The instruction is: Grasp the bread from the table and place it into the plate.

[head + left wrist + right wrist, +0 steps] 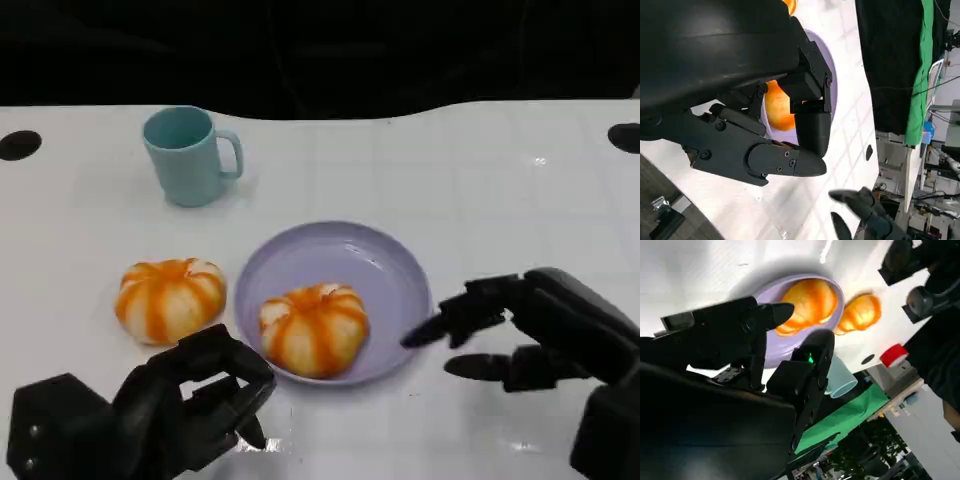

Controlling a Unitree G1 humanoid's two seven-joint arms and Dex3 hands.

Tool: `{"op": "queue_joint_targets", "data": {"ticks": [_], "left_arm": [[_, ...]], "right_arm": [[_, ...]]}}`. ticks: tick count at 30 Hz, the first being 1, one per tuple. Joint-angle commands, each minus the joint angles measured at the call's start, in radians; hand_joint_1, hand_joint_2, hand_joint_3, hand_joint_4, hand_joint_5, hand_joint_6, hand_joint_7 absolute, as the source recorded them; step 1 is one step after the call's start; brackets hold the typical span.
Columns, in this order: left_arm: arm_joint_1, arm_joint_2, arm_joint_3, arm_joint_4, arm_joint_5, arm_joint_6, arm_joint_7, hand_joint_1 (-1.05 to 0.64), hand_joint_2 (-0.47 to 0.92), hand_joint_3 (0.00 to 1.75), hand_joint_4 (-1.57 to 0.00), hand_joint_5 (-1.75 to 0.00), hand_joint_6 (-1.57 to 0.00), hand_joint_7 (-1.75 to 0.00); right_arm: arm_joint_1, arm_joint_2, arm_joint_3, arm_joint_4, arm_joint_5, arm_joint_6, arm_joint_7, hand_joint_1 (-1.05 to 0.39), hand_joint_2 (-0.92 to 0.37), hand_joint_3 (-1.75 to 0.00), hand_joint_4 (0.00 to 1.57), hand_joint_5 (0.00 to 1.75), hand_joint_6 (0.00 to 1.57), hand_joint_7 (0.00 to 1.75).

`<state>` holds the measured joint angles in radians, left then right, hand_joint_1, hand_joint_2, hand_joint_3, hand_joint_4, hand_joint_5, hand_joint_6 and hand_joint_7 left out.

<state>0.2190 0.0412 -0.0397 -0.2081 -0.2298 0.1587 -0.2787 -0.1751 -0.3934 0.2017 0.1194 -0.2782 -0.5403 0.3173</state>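
- White tabletop [480,190] with a faint grid, black backdrop behind.
- Two orange-striped round breads: one already sits in the purple plate [390,265], toward its near-left side; call it plated bread [314,328]. Second one, loose bread [170,298], lies on the tabletop just left of the plate, apart from its rim.
- Loose bread looks light, soft and squashy with a smooth glazed top; likely dents if squeezed hard. Best hold, I judge: cup it from above around the sides, light pressure.
- Left hand [190,400] holds nothing, fingers curled loosely with some gap, hovering near the front of the loose bread and plate edge.
- Right hand [520,330] empty, fingers spread apart, beside the plate's right rim.
- Teal mug [188,155] stands upright behind, well apart, not in the path.
- Plated bread takes up the plate's left part; free room is on the far-right side, so the drop could bump it.
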Motion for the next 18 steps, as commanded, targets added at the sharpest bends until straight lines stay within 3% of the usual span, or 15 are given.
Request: {"op": "queue_joint_targets", "data": {"ticks": [1, 3, 10, 18], "left_arm": [[0.000, 0.011, 0.006, 0.000, 0.004, -0.004, 0.006, -0.51, 0.92, 0.32, -0.73, -1.75, -0.73, -1.40], [-0.001, 0.011, 0.007, -0.003, 0.001, 0.001, 0.005, -0.51, 0.92, 0.32, -0.73, -1.75, -0.73, -1.40], [0.001, 0.010, 0.009, -0.008, -0.004, 0.008, 0.006, -0.51, 0.92, 0.31, -0.73, -1.75, -0.74, -1.39], [0.005, 0.014, 0.012, -0.012, -0.005, 0.007, 0.003, -0.51, 0.92, 0.30, -0.74, -1.75, -0.74, -1.37]], "right_arm": [[0.050, -0.063, -0.030, -0.053, 0.019, 0.007, 0.034, -0.04, -0.45, -1.12, 0.83, 1.59, 0.97, 0.83], [0.086, -0.085, -0.038, -0.088, 0.017, 0.028, 0.049, -0.06, -0.42, -1.18, 0.81, 1.66, 0.93, 0.97], [0.162, -0.105, -0.047, -0.168, 0.002, 0.089, 0.069, -0.07, -0.45, -1.10, 0.76, 1.70, 0.86, 1.08], [0.177, -0.079, -0.038, -0.100, 0.013, 0.038, 0.040, -0.05, -0.43, -1.16, 0.77, 1.72, 0.80, 1.23]]}}
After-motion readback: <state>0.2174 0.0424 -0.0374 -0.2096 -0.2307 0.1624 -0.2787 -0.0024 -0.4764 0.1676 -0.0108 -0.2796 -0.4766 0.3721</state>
